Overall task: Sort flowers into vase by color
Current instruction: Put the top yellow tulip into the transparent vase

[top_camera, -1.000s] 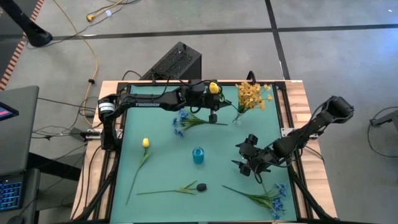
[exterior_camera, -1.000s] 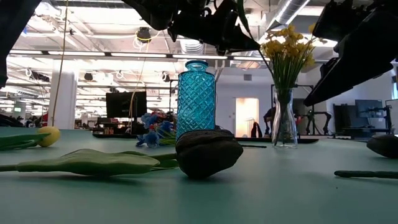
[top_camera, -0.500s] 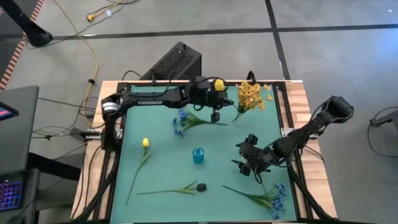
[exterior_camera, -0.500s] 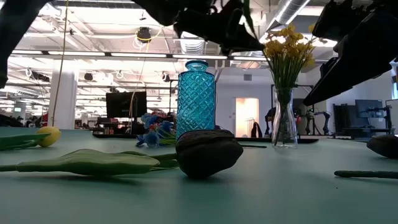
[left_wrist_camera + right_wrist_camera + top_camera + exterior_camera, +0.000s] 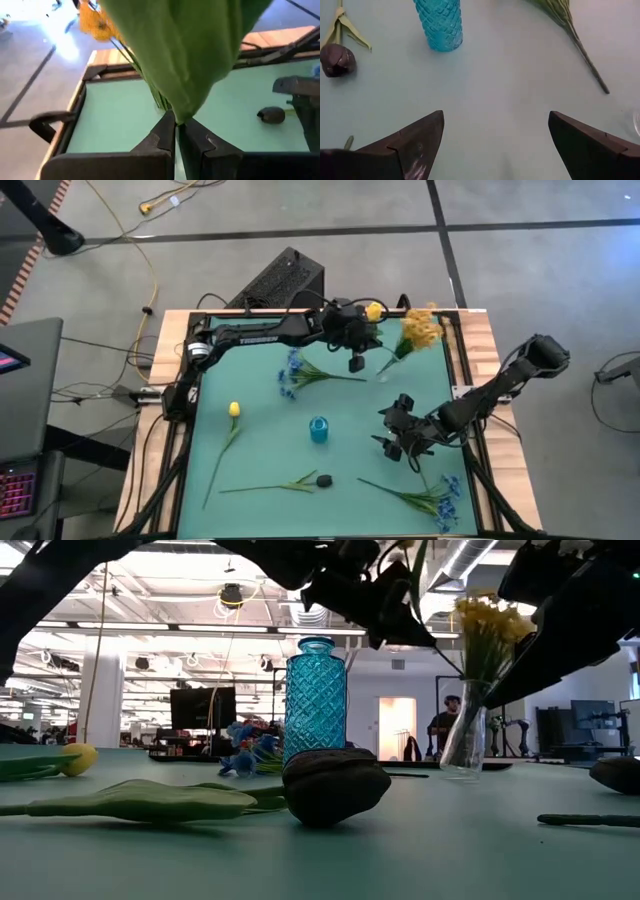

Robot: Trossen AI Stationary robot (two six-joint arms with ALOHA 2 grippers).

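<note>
My left gripper hangs over the far middle of the table, shut on a yellow tulip that is lifted beside the clear vase. That vase holds yellow sprays and leans toward the table's right edge. The blue vase stands upright at the table's middle. Flat on the mat lie another yellow tulip, a dark bud and two blue sprays. My right gripper waits open, right of the blue vase, touching nothing. My left gripper pinches the tulip low on its stalk, where the broad green leaf starts, between its two shut fingers. The fingers slant down toward the far right. The leaf rises from the fingertips. The bloom stands above them, clear of the table.
A dark box sits beyond the table's far edge. A dark frame and wooden border run around the green mat. Bare mat lies left of the blue vase.
My left gripper has carried the tulip toward the table's right edge, up to the clear vase, and has tipped further downward. The clear vase, upright before, now leans toward the right edge, its yellow sprays swung that way.
</note>
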